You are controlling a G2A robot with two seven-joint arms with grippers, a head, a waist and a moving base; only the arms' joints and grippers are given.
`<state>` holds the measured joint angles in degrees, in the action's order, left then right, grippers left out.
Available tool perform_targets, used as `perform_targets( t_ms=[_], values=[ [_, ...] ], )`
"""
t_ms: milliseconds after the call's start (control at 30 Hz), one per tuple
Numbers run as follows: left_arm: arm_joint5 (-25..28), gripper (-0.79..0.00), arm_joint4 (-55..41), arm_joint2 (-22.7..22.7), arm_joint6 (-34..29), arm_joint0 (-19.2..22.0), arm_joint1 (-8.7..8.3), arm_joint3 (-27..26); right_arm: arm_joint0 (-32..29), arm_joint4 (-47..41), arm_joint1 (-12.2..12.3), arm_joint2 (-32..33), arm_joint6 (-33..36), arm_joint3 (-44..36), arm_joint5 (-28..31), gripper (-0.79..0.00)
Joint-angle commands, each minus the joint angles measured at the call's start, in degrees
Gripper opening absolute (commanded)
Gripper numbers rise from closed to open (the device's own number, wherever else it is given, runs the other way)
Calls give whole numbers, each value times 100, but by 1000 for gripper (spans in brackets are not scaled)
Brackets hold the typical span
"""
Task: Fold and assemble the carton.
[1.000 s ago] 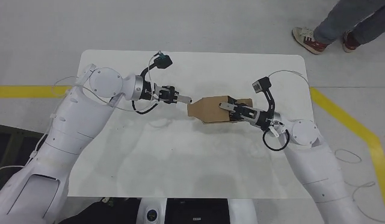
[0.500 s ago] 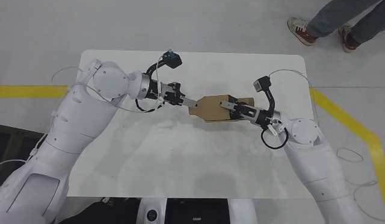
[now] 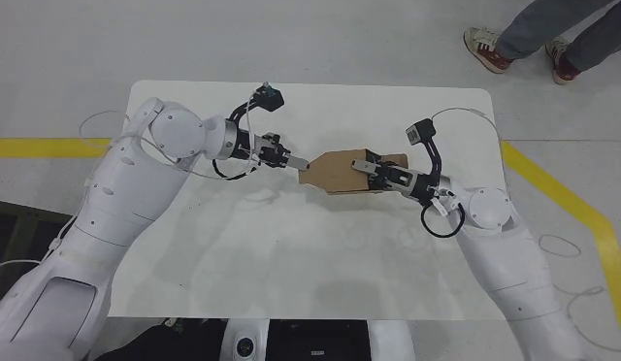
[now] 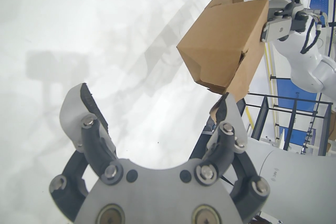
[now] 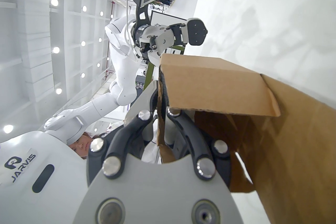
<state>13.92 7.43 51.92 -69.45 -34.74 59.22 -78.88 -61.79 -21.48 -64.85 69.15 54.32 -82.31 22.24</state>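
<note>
The right gripper (image 5: 159,97) is clamped on one wall of the brown carton (image 5: 215,83). One finger is outside the cardboard and the other inside the open end, where a short flap folds over the hollow interior. Held this way, the carton lies lengthwise over the middle of the white table (image 3: 194,264), with its open end toward the right arm and its closed, folded end pointing at the left arm. The left wrist view shows that closed end as angled panels meeting at a corner, with a loose flap standing out at the far side. The left gripper (image 4: 155,99) has its fingers spread wide with nothing between them. One fingertip (image 4: 226,104) sits just beside the carton's lowest corner, but whether it touches the cardboard cannot be told. From above, that gripper's tip meets the end of the carton nearest the left arm. The table top is plain white with rounded corners. Around it the floor (image 3: 291,21) is pale grey, with a yellow line (image 3: 39,147) running off from the table on the left side and another slanting away on the right. Behind the right arm, the left wrist view shows blue panels (image 4: 286,87) and a black railing (image 4: 263,117). Behind the left arm, the right wrist view shows white walls and rows of round ceiling lights (image 5: 54,2).
</note>
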Motion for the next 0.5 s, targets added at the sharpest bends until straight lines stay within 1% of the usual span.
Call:
perform_targets(
  t_ms=[0,467],
  values=[
    [-10,0,-10,9,-12,-17,-4,-2,17,-26,-8,-30,-10,14,18,-785],
    [-68,0,-466,1,-7,-120,23,-101,191,-387,-106,-306,-115,111,182,-785]
  ],
)
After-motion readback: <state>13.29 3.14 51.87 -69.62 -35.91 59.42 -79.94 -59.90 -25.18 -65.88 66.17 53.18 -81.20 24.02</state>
